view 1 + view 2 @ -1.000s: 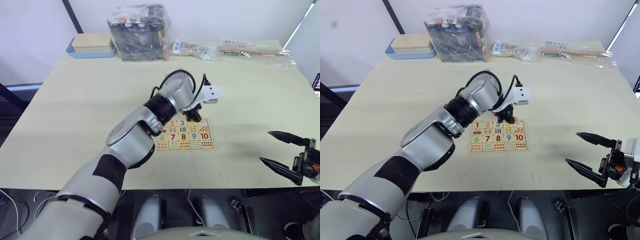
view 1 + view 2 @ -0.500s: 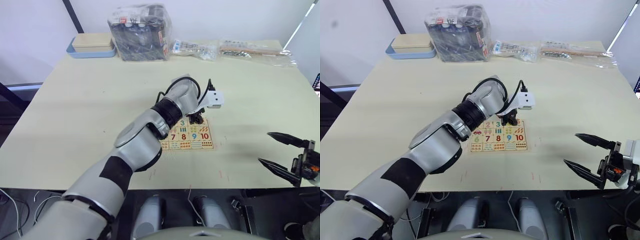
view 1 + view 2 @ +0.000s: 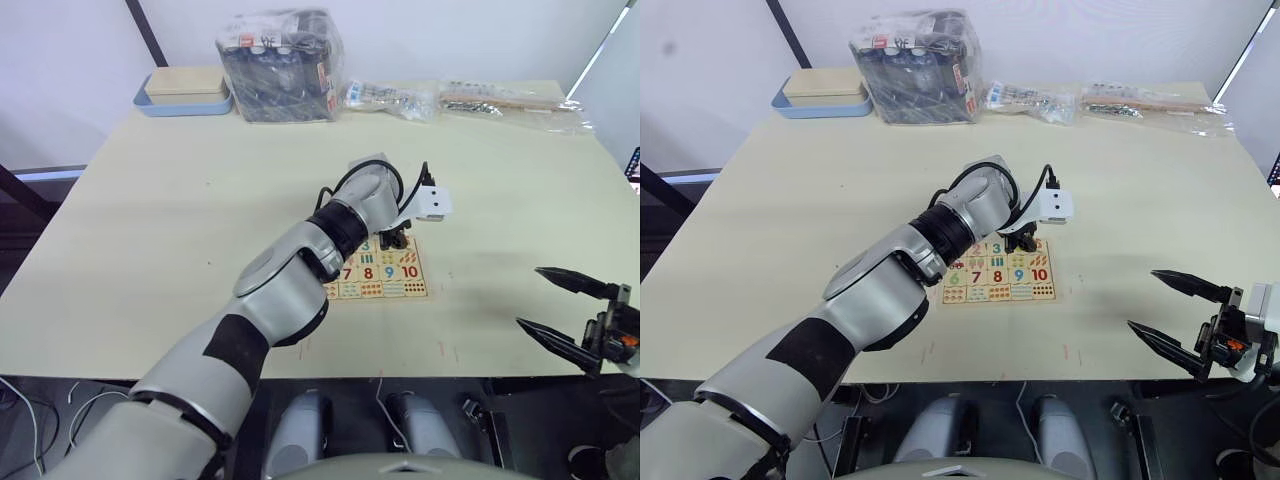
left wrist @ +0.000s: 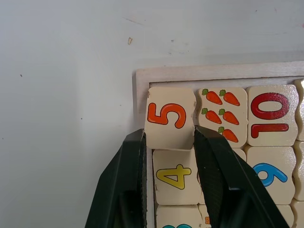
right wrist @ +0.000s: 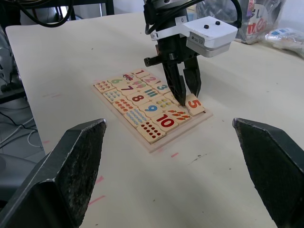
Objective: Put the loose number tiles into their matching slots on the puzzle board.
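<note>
While pinched, left claw (black), square wooden 5 tile

Between the black fingers of the left hand, a pale-wood tile bears an orange 5; beside it, orange carrots and a red 10.

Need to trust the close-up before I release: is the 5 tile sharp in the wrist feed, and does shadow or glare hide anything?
Left wrist view: the 5 tile is sharp and evenly lit, no glare; the left hand fingers are soft-edged up close. Right wrist view: the right hand's fingers are sharp, and the puzzle board stays readable. Left eye view: a soft arm shadow falls on the table beside the board.
</note>
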Robot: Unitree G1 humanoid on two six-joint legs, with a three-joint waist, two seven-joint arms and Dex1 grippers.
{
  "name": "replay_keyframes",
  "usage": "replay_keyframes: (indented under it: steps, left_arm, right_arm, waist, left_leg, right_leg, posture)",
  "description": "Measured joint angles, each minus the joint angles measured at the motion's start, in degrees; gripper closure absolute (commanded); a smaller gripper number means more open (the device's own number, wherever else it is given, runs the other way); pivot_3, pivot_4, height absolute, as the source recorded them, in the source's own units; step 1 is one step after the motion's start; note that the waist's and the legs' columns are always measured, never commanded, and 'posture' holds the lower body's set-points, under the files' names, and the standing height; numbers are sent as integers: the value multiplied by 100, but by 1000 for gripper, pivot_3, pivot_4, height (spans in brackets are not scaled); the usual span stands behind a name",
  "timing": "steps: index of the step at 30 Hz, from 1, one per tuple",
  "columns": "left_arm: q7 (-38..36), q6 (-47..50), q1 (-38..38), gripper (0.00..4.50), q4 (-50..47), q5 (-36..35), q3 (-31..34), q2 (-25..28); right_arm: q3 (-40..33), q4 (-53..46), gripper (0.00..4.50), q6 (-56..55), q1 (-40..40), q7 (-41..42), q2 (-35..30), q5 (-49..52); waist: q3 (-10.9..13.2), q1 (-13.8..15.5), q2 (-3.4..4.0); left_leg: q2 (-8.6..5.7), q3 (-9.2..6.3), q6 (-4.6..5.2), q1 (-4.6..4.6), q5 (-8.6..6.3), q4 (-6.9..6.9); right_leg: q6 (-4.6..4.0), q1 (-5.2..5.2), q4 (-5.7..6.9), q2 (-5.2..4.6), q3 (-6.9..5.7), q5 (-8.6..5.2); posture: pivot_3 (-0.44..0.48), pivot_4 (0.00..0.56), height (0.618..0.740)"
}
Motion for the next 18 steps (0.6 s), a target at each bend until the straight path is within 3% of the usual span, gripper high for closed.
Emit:
replay_keyframes:
  steps: [18]
  left_arm:
    - [-119,35,49,3547,-79,103,12,-35]
  right_arm:
    - [0,-1,0,0,-15,-85,4,0]
  waist:
    - [0,0,0]
  left_leg:
    - [0,-1,0,0,0,0]
  right_leg:
    - [0,0,0,0,0,0]
  posture:
    - [0,150,740]
